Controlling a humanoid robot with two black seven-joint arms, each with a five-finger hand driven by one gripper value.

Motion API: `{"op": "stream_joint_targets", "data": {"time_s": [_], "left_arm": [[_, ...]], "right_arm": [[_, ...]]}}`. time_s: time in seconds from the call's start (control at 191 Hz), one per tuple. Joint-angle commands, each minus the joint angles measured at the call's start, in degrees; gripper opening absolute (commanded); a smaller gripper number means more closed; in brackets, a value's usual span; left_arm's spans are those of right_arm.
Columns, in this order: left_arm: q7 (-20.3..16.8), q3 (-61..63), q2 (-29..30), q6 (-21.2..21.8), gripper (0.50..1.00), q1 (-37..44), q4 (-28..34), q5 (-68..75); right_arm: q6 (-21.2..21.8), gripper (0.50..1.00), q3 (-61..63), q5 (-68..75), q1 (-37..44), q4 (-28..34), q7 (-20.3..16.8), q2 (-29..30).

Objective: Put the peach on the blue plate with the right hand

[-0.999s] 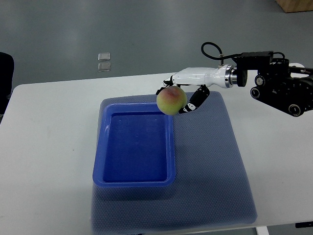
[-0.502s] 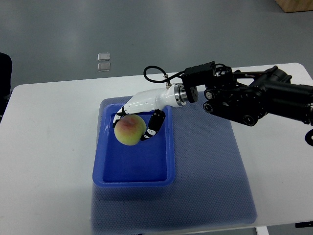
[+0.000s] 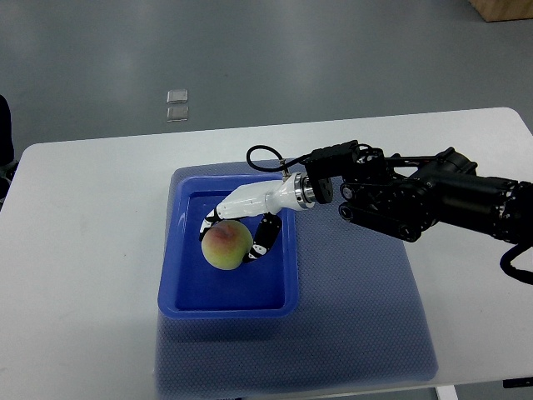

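Right hand: the right hand [image 3: 237, 236] reached in from the right edge and was curled around the peach [image 3: 226, 245], with one dark finger [image 3: 264, 237] hooked down the fruit's right side and others over its far side.
Peach: it sat inside the hand's curl, over the middle of the blue plate [image 3: 176, 292]; whether its underside touched the plate floor could not be told from this steep view.
Plate: a deep rimmed tray directly beneath the hand, resting on a blue mat [image 3: 358, 333] that spread out below and to the wrist side of the hand, all on the white worktop [image 3: 83, 250].
Left hand: not in view.
Step, as judged: the release over the plate looked close.
Risk one: if the fingers opened while the fruit hung above the floor, the round peach would likely drop, roll toward a rim and bruise.
Risk two: a finger dragging on the skin as the hand pulled back could carry the peach along toward the right rim beside the wrist.
Risk three: pressing lower could push the fingers into the floor of the plate and shift it on the mat.
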Motion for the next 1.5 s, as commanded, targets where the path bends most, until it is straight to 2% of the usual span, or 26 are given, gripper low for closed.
{"op": "stream_joint_targets", "data": {"time_s": [0.0,0.042,0.11,0.173,0.22,0.293,0.497,0.544,0.874,1.099,1.266,1.319,1.334,1.496], "left_arm": [[0.0,0.0,0.0,0.0,1.0,0.0,0.0,0.0],[0.0,0.0,0.0,0.0,1.0,-0.1,0.0,0.0],[0.0,0.0,0.0,0.0,1.0,0.0,0.0,0.0],[0.0,0.0,0.0,0.0,1.0,0.0,0.0,0.0],[0.0,0.0,0.0,0.0,1.0,0.0,0.0,0.0],[0.0,0.0,0.0,0.0,1.0,0.0,0.0,0.0],[0.0,0.0,0.0,0.0,1.0,0.0,0.0,0.0],[0.0,0.0,0.0,0.0,1.0,0.0,0.0,0.0],[0.0,0.0,0.0,0.0,1.0,-0.1,0.0,0.0],[0.0,0.0,0.0,0.0,1.0,0.0,0.0,0.0],[0.0,0.0,0.0,0.0,1.0,0.0,0.0,0.0],[0.0,0.0,0.0,0.0,1.0,0.0,0.0,0.0],[0.0,0.0,0.0,0.0,1.0,-0.1,0.0,0.0],[0.0,0.0,0.0,0.0,1.0,0.0,0.0,0.0]], "right_arm": [[0.0,0.5,0.0,0.0,-0.7,0.0,0.0,0.1],[0.0,0.5,0.0,0.0,-1.0,0.0,0.0,0.1],[0.0,0.552,0.0,0.0,-1.4,0.0,0.0,0.1],[0.0,0.611,0.0,0.1,-1.5,0.0,0.0,0.1],[-0.1,0.684,0.0,0.2,-1.8,0.0,0.0,0.1],[-0.7,0.766,0.0,0.5,-2.0,0.0,0.0,0.1],[-1.4,0.87,0.1,1.0,-2.1,0.0,0.0,0.1],[-1.4,0.911,0.3,1.1,-2.0,0.0,0.0,0.1],[-1.0,0.915,1.0,2.0,-1.5,0.2,0.5,-0.1],[-0.1,0.915,2.3,12.9,1.0,0.7,0.5,-1.2],[4.6,0.926,8.1,22.0,1.2,0.6,-0.1,-2.9],[4.6,0.926,8.1,22.0,1.2,0.6,-0.1,-2.9],[5.9,0.928,10.9,25.3,1.0,0.5,-0.4,-3.8],[5.6,0.928,15.4,33.1,-0.2,0.4,-1.8,-6.8]]}}
